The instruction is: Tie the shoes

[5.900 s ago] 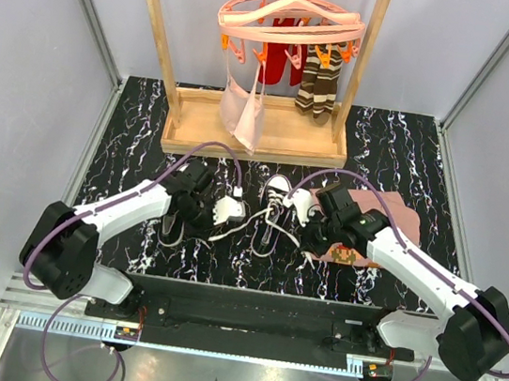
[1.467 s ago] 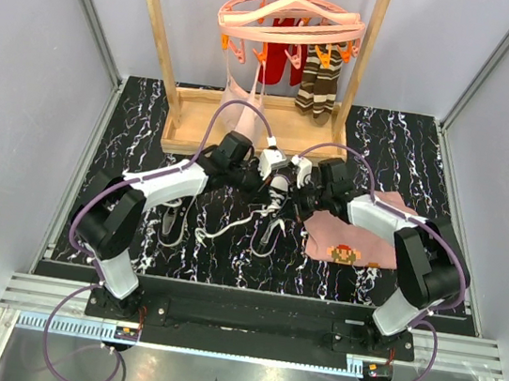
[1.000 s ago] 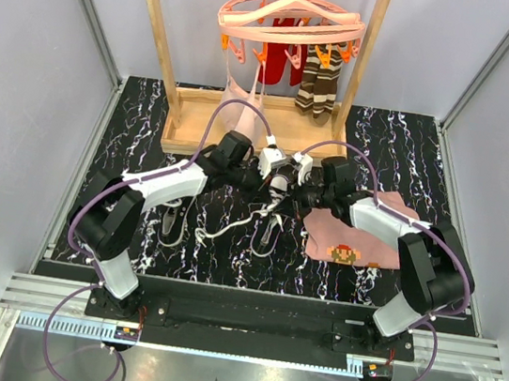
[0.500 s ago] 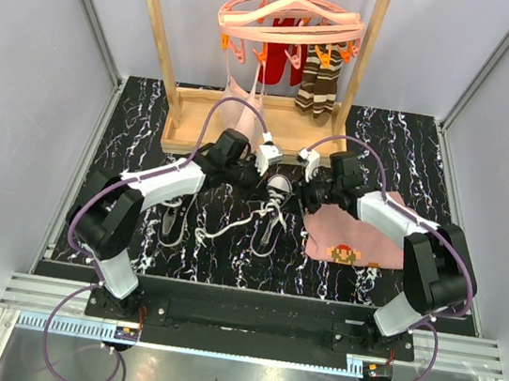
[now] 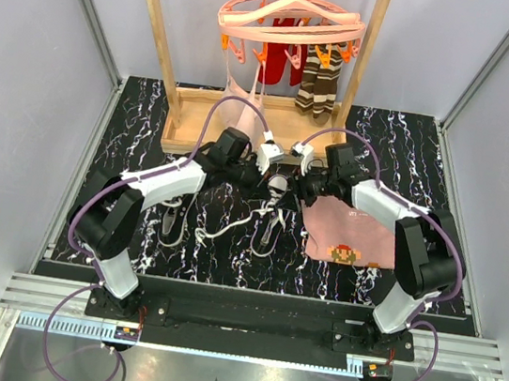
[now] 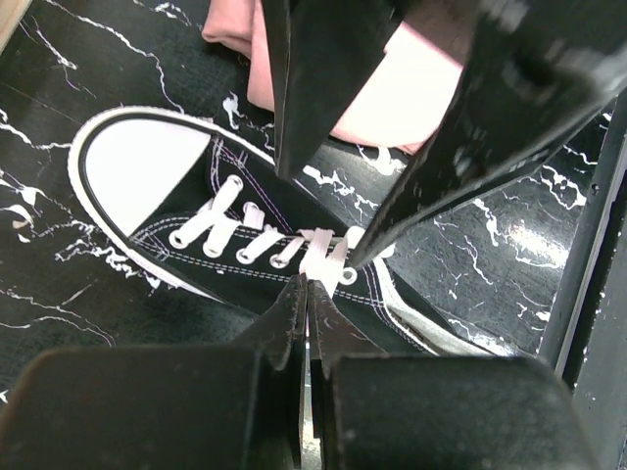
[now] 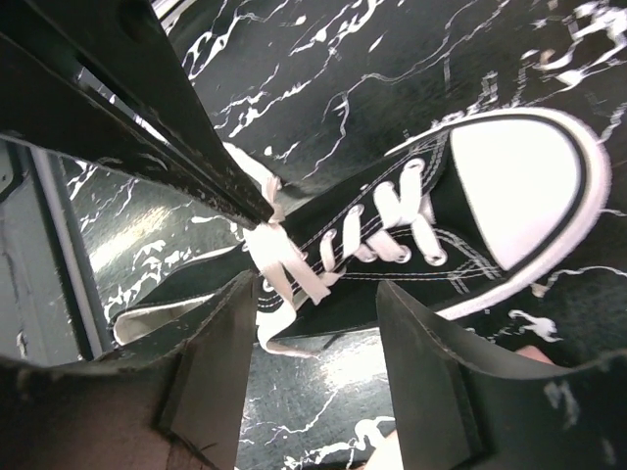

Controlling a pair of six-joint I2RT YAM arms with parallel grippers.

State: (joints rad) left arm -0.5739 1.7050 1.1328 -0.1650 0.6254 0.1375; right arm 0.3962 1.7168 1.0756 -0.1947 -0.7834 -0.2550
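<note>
Top external: the left end effector (image 5: 273, 176) and the right end effector (image 5: 289, 182) meet almost tip to tip over a black shoe (image 5: 275, 198) with a white toe cap. The shoe lies on the black marbled surface (image 5: 131, 126) just in front of the wooden rack (image 5: 245, 125), toe toward it. A second shoe (image 5: 170, 221) lies to the left, partly under the left arm. A pink cloth (image 5: 368, 227) printed with a small pixel figure sits just right of the first shoe. Striped socks (image 5: 320, 81) hang from a pink hanger (image 5: 289, 15) on the rack.

Left wrist: its fingers are pressed together, pinching the white lace (image 6: 318, 257) at the shoe's upper eyelets.

Right wrist: its fingers stand apart on either side of the lace, gripping nothing.
</note>
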